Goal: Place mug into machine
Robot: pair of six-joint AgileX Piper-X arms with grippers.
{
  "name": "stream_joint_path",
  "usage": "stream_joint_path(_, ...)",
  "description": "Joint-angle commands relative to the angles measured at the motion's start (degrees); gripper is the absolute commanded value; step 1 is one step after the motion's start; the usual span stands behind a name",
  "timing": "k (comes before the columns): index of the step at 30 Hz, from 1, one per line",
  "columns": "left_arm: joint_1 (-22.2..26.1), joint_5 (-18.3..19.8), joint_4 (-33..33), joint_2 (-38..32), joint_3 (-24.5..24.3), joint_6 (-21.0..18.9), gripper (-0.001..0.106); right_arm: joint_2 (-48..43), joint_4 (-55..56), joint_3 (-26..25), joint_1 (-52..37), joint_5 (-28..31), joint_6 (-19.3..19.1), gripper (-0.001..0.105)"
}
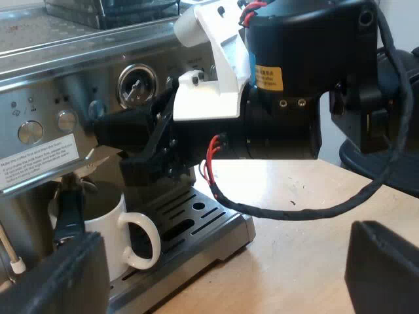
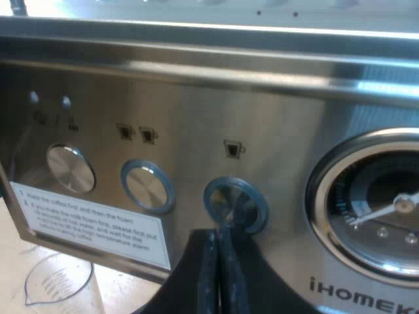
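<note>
Where the mug stands, left wrist view: the white mug [image 1: 108, 229] is upright on the drip tray [image 1: 213, 222] of the espresso machine [image 1: 59, 65], under the brew head, with its handle turned outward.
Why there: that spot would catch the coffee, so I judge the placing done.
Left gripper [image 1: 222, 265]: its fingers are spread wide and hold nothing, low over the table [image 1: 308, 229] beside the tray.
Mug to left gripper: just beyond one finger, apart from it and not between the two.
Right gripper [image 1: 105, 127]: reaching to the control panel beside the pressure gauge [image 1: 137, 85].
Mug to right gripper: below it, clearly apart.

Right gripper, right wrist view [image 2: 219, 275]: its fingers are pressed together on nothing, with the tips at the lower edge of the blue-ringed button [image 2: 234, 204]. I cannot tell whether they touch it.
Why held so: closed fingers make one blunt point, suited, I judge, to pressing that button.
Nearby: the gauge [image 2: 386, 209] is beside the button, and a measuring glass [image 2: 55, 284] is beneath the panel.
</note>
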Motion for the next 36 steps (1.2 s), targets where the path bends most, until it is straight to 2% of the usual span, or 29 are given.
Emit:
stream_joint_path(1,-0.17,0.50,-0.90,-0.25,-0.11,-0.17,0.081,-0.66,-5.80,-0.98,-0.53,2.80,-0.15,0.000)
stream_joint_path(10,-0.17,0.50,-0.90,-0.25,-0.11,-0.17,0.081,-0.66,-7.41,-0.98,-0.53,2.99,-0.15,0.000)
stream_joint_path(14,-0.17,0.50,-0.90,-0.25,-0.11,-0.17,0.081,-0.66,-7.13,-0.98,-0.66,7.52,-0.15,0.000)
stream_joint_path(20,-0.17,0.50,-0.90,-0.25,-0.11,-0.17,0.081,-0.66,-6.94,-0.98,-0.32,6.12,-0.15,0.000)
stream_joint_path(29,-0.17,0.50,-0.90,-0.25,-0.87,-0.17,0.081,-5.84,4.36,-0.98,3.52,5.25,-0.55,0.001)
stream_joint_path(30,-0.17,0.50,-0.90,-0.25,-1.00,-0.17,0.081,-6.17,5.26,-0.98,3.79,5.25,-0.55,0.003)
stream_joint_path(32,-0.17,0.11,-0.90,-0.25,-1.15,-0.17,0.081,-8.12,8.97,-0.98,4.80,5.25,-0.55,0.018)
stream_joint_path(33,-0.17,0.03,-0.90,-0.25,-1.15,-0.17,0.081,-8.67,9.61,-0.98,5.01,5.25,-0.55,0.022)
stream_joint_path(35,-0.17,-0.01,-0.90,-0.25,-1.15,-0.17,0.081,-10.79,13.58,-0.98,5.95,5.25,0.75,0.046)
stream_joint_path(36,-0.17,-0.01,-0.90,-0.25,-1.15,-0.17,0.081,-11.17,14.57,-0.98,6.08,5.25,1.03,0.052)
